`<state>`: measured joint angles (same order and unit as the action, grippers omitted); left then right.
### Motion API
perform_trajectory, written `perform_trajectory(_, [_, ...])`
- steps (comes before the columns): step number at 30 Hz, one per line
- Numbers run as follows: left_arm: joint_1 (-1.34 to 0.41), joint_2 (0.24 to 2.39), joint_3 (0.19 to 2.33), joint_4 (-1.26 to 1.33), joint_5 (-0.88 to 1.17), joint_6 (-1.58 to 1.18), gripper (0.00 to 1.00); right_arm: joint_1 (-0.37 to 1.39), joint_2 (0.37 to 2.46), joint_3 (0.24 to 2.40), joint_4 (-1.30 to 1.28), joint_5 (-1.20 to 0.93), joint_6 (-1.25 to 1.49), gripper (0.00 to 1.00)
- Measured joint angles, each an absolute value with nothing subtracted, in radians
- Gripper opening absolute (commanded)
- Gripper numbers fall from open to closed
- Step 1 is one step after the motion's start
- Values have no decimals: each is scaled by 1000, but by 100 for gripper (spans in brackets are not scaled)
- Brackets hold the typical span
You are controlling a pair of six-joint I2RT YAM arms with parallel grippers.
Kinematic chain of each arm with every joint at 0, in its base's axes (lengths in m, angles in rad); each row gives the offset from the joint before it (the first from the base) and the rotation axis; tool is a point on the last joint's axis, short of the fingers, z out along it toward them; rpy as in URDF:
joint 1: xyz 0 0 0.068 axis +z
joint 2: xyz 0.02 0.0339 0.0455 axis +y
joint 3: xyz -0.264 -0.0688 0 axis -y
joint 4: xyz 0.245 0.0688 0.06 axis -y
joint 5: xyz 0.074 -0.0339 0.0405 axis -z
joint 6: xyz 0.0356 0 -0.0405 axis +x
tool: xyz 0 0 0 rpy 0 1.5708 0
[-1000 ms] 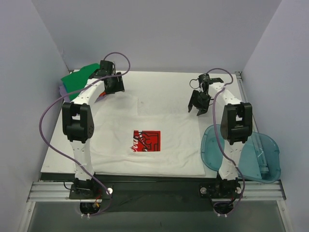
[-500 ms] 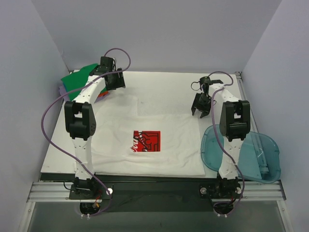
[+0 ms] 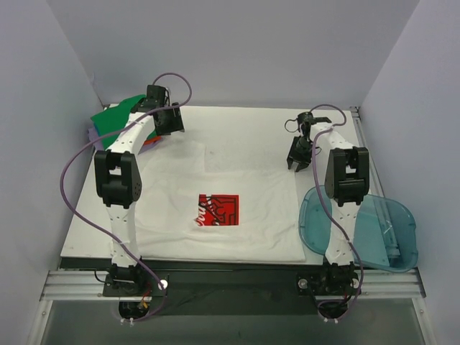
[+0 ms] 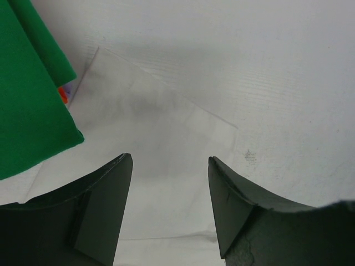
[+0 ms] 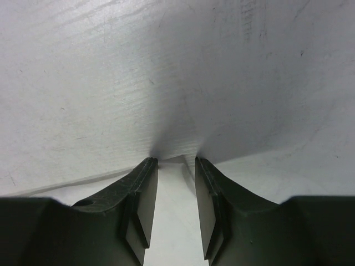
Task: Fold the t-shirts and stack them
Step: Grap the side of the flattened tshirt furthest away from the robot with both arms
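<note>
So the white table [image 3: 251, 118] had the white t-shirt [image 3: 244, 183] spread flat over most of it, front up, hem to the right.

Both arms reached up from their bases and bent down over the shirt's far corners. The left arm [image 3: 115, 180] leaned toward the far-left corner, and the left gripper [image 3: 171, 123] hung over the cloth there with its jaws spread wide, nothing between them. In the wrist view that gripper [image 4: 170, 160] sat just beside the green shirt [image 4: 28, 100]. The right arm [image 3: 345, 180] folded back on itself. The right gripper [image 3: 297, 159] pointed down at the shirt's far-right edge, jaws narrow with a slim gap, and in its own view the tips [image 5: 175, 162] pressed into the cloth with a small pucker bunched between them.

The translucent blue bin [image 3: 388, 248] hung off the table's right side, partly hidden behind the right arm. A pale strip inside it couldn't be made out.

The folded stack [image 3: 115, 118] sat in the far-left corner, green on top. Only slivers of orange [image 4: 62, 95] and purple peeked out underneath.

The red logo [image 3: 218, 209] sat mid-chest.
</note>
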<state>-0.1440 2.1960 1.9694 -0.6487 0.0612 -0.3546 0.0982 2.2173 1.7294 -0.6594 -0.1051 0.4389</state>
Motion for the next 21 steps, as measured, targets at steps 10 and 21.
perform_trajectory(10, [-144,2214,1988,-654,61,-353,67,88,2209,1704,-644,-134,425,0])
perform_trajectory(21, [-144,2388,2165,-661,70,-310,67,46,2185,1668,-641,-144,444,0])
